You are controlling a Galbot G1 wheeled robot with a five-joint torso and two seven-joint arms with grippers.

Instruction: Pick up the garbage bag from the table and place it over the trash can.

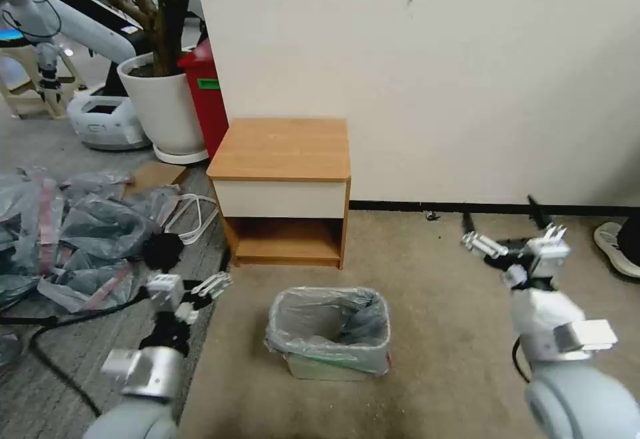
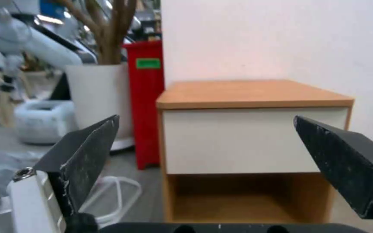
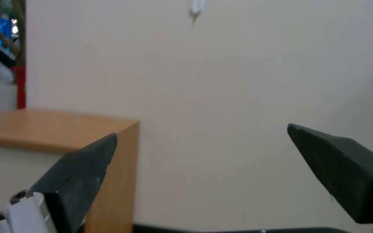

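Nearest, the left claw (image 1: 200, 290) and right claw (image 1: 513, 246) both hover spread wide and hold nothing (one to each side of the trash can (image 1: 330, 366)). On the floor between them, the garbage bag (image 1: 347, 319) lines the can, draped over its rim. Beyond stands the nightstand (image 1: 283, 149), against the wall.

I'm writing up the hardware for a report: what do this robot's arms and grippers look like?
Both arms are rounded, glossy pale-grey shells with silver boxy wrist blocks. The left gripper and right gripper have white bodies over black joints, and black cables trail from each arm. Their finger pads are wedge-shaped, matt black and scuffed.
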